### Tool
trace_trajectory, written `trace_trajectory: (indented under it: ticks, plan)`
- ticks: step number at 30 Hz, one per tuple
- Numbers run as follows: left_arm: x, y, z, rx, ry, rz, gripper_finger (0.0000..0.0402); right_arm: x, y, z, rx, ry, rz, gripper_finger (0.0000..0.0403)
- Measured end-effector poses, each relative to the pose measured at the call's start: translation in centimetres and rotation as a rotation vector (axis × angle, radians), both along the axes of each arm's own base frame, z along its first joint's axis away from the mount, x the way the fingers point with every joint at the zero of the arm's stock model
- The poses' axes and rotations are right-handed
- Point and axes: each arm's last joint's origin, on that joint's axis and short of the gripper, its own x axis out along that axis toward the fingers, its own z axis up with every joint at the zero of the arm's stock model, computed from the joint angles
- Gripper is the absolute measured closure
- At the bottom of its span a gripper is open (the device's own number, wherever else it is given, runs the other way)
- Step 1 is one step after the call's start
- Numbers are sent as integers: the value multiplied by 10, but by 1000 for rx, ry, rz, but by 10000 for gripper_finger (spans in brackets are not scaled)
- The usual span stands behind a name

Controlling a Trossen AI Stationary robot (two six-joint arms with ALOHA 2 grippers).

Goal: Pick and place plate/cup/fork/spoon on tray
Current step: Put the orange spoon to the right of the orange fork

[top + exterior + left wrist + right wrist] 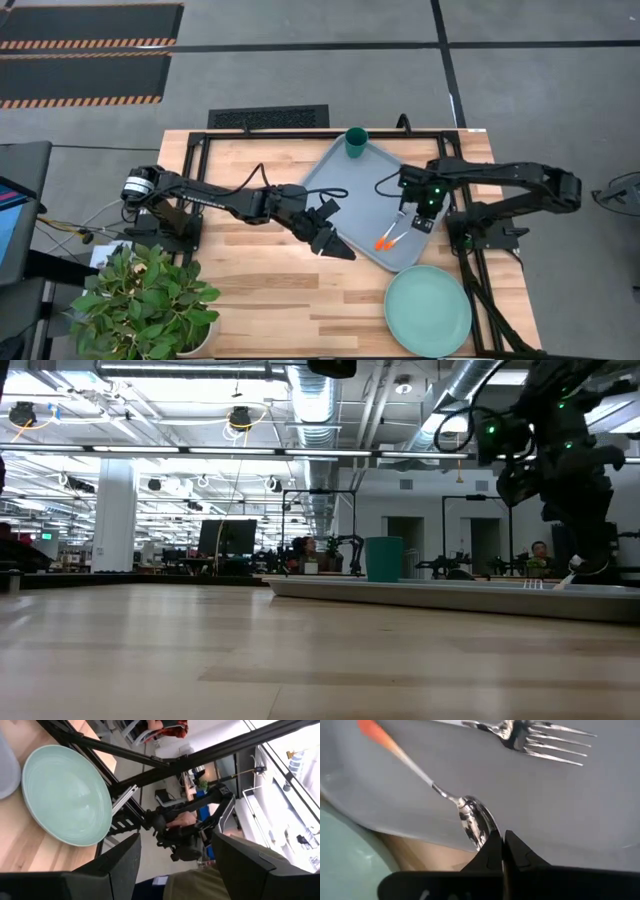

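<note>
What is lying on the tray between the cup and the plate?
In the high view, the fork lies on the tray between the cup and the plate, and the spoon is held by its bowl in the shut right gripper.

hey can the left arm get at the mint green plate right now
Probably yes. The left gripper hangs open over the tray's near edge, and only bare table lies between it and the plate, which sits off the tray with nothing on it.

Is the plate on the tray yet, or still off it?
Off. The plate lies on the bare wooden table, just beyond the tray's near corner, with nothing on it.
</note>
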Motion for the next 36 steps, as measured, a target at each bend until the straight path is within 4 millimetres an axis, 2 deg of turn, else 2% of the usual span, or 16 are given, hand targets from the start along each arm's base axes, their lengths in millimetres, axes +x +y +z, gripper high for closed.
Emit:
trace_trajectory:
  ticks: [6, 17, 26, 30, 36]
  plan:
    - [0, 0, 0, 1, 0, 4, 171, 6, -2, -10, 33, 60, 7, 396]
    - [1, 1, 0, 13, -5, 35, 171, 11, 15, -12, 71, 80, 109, 394]
    - [1, 1, 0, 18, -6, 57, 171, 21, 23, -33, 100, 213, 163, 379]
    - [1, 2, 0, 18, -6, 57, 171, 25, 22, -38, 89, 245, 167, 363]
    - [1, 2, 0, 20, -6, 57, 171, 31, 18, -30, 14, 249, 179, 321]
